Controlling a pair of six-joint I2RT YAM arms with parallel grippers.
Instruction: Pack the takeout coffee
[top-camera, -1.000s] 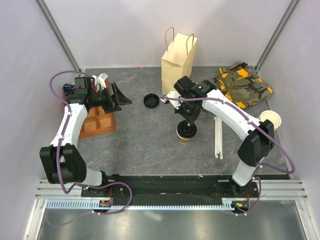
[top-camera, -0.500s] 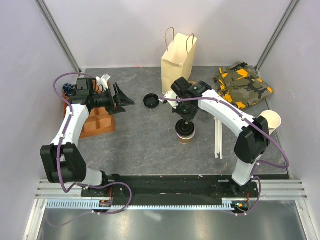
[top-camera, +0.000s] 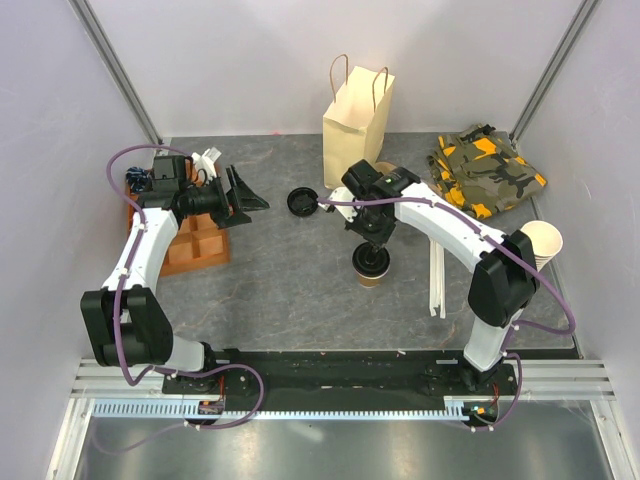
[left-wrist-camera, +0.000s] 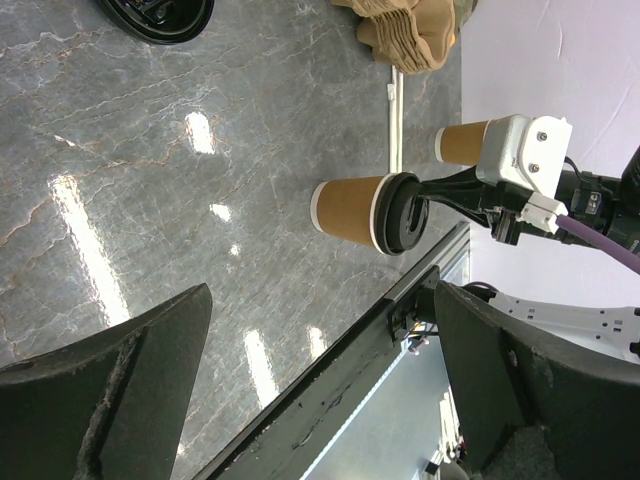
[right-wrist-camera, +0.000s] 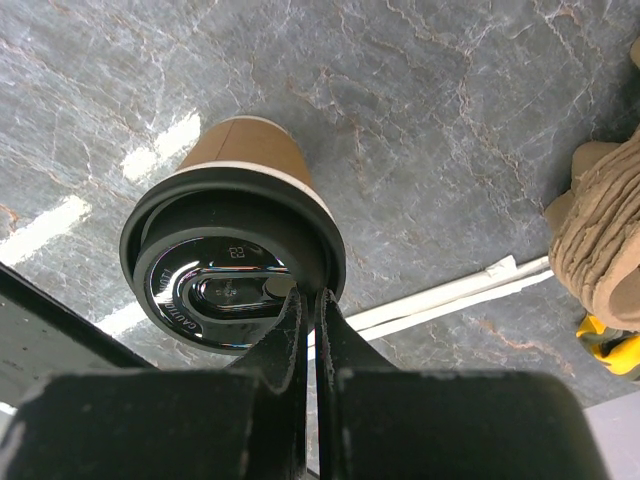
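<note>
**Brown paper cup with a round black plastic lid (top-camera: 371, 266) under a closed right end effector (top-camera: 373, 249)**

Your right arm rises from its base at the near right. Its white forearm runs left and away toward the middle of the grey stone-patterned tabletop (top-camera: 280, 280). The wrist is bent over so that the fingers point straight down. The right wrist view shows those two black fingers (right-wrist-camera: 296, 325) pressed together with only a hairline between them. Their tips meet the lid at its rim, on the side nearest that camera. You cannot tell from these views whether the rim is pinched between them or only touched.

The brown paper cup stands upright on its base in the middle of the tabletop. It is nearer to you than the tan paper bag with twisted handles (top-camera: 355, 120), and well apart from it. That bag stands upright and open at the far edge.

Your left arm climbs along the left side and bends at the elbow. Its forearm runs away from you, and its wrist is aimed right, toward the centre. The left end effector (top-camera: 250, 199) hangs over the inner edge of the orange compartment tray (top-camera: 192, 248), fingers spread wide and holding nothing. The cup shows between them in the left wrist view.

A loose black plastic lid (top-camera: 303, 201) lies flat beyond and left of the cup.
</note>
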